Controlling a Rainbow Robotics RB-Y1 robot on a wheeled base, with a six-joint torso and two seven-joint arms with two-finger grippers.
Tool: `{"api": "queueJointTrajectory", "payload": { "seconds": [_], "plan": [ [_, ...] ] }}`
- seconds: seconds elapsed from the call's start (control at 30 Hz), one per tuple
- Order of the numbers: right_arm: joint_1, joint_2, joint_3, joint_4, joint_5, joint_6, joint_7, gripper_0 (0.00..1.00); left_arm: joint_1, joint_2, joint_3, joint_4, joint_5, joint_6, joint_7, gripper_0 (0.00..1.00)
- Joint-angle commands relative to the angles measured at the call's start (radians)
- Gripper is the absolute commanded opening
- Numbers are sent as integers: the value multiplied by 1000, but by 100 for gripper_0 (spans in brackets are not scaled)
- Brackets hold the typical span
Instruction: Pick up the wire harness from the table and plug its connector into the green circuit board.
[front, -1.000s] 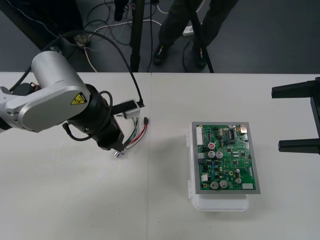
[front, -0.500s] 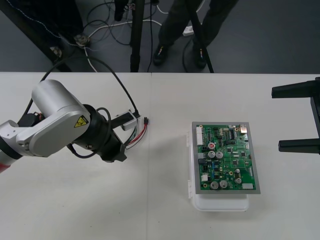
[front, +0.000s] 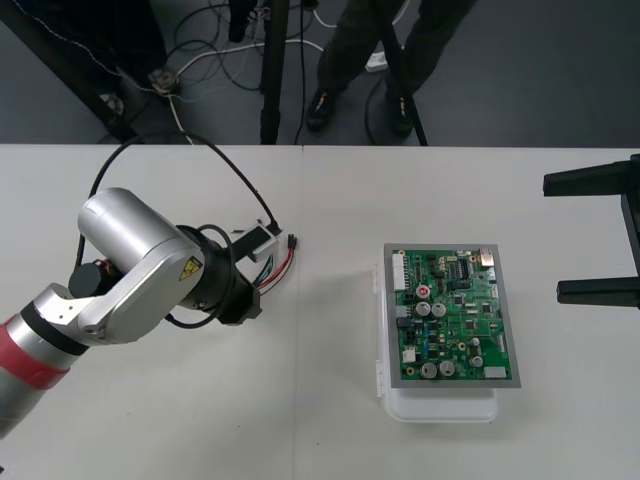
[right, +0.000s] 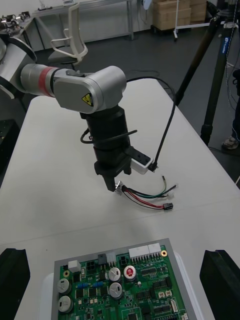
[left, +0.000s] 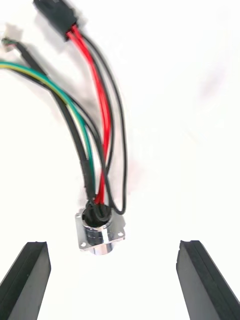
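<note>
The wire harness (front: 276, 266) lies on the table left of the green circuit board (front: 455, 316), its black plug (front: 291, 241) at the far end. My left gripper (front: 242, 306) points down over the harness's socket end. In the left wrist view the gripper (left: 114, 245) is open, and the round metal socket (left: 100, 233) lies on the table just ahead of the gap, nearer one finger (left: 31, 276). Red and black wires (left: 98, 135) run away to the plug (left: 57, 16). My right gripper (front: 598, 236) waits open at the right edge.
The board sits on a white base (front: 440, 406) at centre right. In the right wrist view the left gripper (right: 111, 187) stands over the socket (right: 119, 188), with the plug (right: 167, 206) towards the board (right: 120, 287). Bare table surrounds the harness.
The left arm has swung its elbow down toward the near left. Its gripper stays over the socket end, which it now hides in the front view. The harness and right arm have not moved.
</note>
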Motion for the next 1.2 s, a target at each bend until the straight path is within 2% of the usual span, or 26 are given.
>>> {"api": "queueJointTrajectory", "payload": {
  "seconds": [0.03,0.13,0.47,0.77,1.2],
  "plan": [
    [-21,-34,-29,-5,-13,5,-57,100,55,-60,51,-7,-102,-48,-51,74],
    [-21,-34,-29,-5,-13,5,-57,100,72,-81,51,-7,-154,-48,-52,74],
    [-21,-34,-29,-5,-13,5,-57,100,85,-121,58,14,-154,-44,-54,74],
    [-21,-34,-29,-5,-13,5,-57,100,83,-139,61,109,-154,59,-105,75],
    [-21,-34,-29,-5,-13,5,-57,100,85,-143,61,114,-154,136,-126,74]
  ]
}}
